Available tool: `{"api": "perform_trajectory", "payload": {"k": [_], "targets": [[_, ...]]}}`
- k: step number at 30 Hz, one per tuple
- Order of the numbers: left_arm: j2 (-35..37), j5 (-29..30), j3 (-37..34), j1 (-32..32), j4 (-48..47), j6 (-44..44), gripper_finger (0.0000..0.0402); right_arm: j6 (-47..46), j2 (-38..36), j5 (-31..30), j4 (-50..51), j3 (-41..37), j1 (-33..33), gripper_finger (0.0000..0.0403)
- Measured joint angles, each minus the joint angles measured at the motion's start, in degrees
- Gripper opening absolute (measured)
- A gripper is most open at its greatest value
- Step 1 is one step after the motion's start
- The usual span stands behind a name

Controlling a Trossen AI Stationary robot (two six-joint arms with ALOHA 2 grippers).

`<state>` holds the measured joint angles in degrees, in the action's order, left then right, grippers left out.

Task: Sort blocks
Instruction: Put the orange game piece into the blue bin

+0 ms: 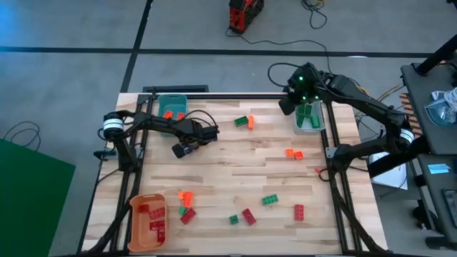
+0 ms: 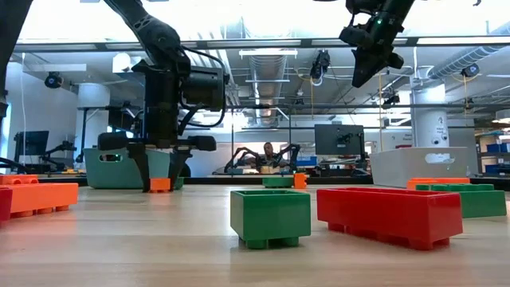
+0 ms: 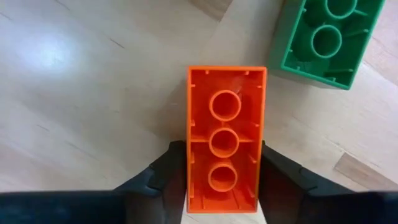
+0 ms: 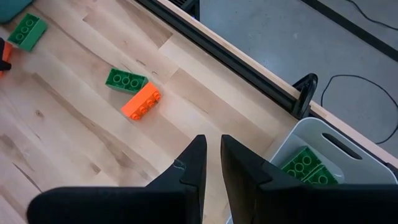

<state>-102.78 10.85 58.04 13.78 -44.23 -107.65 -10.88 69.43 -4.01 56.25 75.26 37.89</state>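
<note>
The left gripper squeezes an orange brick (likely bound for a bin). The right gripper, nearly together, holds nothing.

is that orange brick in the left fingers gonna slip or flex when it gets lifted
The orange hollow-backed plastic brick looks rigid, so it probably won't flex. Its open underside suggests it is light for its size. The left gripper fingers press on its smooth long sides, so it could slip if the squeeze is weak.
</note>
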Motion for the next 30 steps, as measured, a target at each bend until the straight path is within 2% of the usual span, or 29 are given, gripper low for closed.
{"api": "perform_trajectory", "payload": {"k": [4, 8, 14, 19, 22, 24, 27, 30], "targets": [[0.00, 0.02, 0.00, -0.02, 0.07, 0.65, 0.0112, -0.33, 0.00, -0.01, 0.00, 0.00, 0.00, 0.0038], [0.00, 0.08, 0.01, -0.11, 0.08, 2.20, 0.0112, -0.56, 0.00, -0.01, 0.00, 0.00, 0.00, 0.0038], [1.31, -1.69, 1.85, -1.61, -1.00, 8.98, 0.0115, -1.18, 0.00, -0.02, 0.00, 0.00, 0.00, 0.0038], [4.18, -4.70, 4.60, -3.45, -1.94, 19.63, 0.0113, -1.61, 0.00, -0.02, 0.00, 0.00, 0.00, 0.0038], [6.17, -12.28, 7.96, -4.73, -2.30, 32.71, 0.0113, -2.08, 0.00, -0.02, 0.00, 0.00, 0.00, 0.0038], [7.60, -16.11, 11.48, -5.43, -5.75, 38.64, 0.0112, -2.17, 0.00, -0.02, 0.00, 0.00, 0.00, 0.0038], [9.11, -16.15, 18.01, -5.46, -14.74, 44.59, 0.0112, -2.83, 0.00, -0.02, 0.00, 0.00, 0.00, 0.0038], [11.14, -12.59, 24.53, -3.72, -22.82, 50.58, 0.0112, -3.55, 0.00, -0.02, 0.00, 0.00, 0.00, 0.0038]]}}
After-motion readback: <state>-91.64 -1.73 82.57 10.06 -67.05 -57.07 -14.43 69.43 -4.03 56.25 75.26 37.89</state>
